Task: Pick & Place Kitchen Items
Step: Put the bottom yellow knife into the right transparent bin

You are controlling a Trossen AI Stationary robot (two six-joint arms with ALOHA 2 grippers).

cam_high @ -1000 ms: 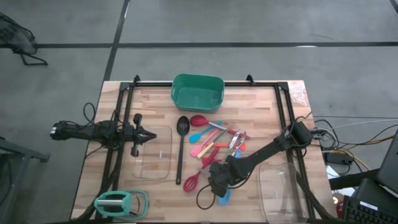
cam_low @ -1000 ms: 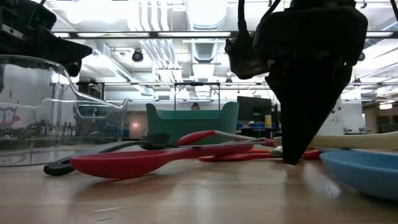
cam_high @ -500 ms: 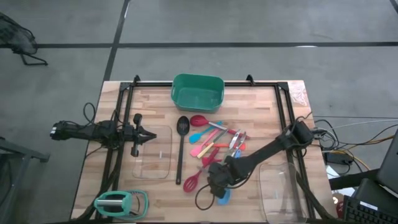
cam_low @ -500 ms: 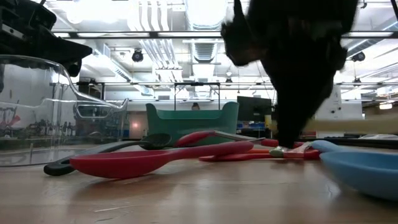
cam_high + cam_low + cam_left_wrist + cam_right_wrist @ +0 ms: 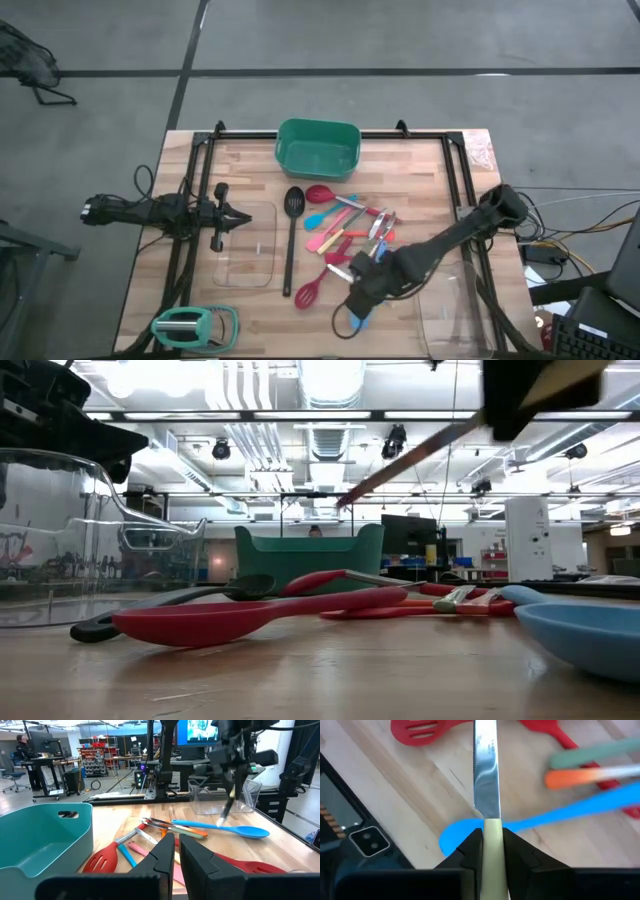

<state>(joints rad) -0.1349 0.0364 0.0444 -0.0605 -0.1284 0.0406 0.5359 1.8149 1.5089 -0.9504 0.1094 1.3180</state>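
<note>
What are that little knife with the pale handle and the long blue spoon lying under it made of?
The little knife with the pale handle looks like shiny steel: its serrated blade mirrors light; the handle seems matte plastic. The long blue spoon looks like plastic or silicone: one even, dull colour.

Silver-bladed knife [image 5: 486,770] (cream handle) above blue spoon [image 5: 530,820].

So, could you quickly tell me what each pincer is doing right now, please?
Left pincer: shut, holding nothing, hovering by the glass tray.
Right pincer: shut on the knife, lifted above the blue spoon.
</note>
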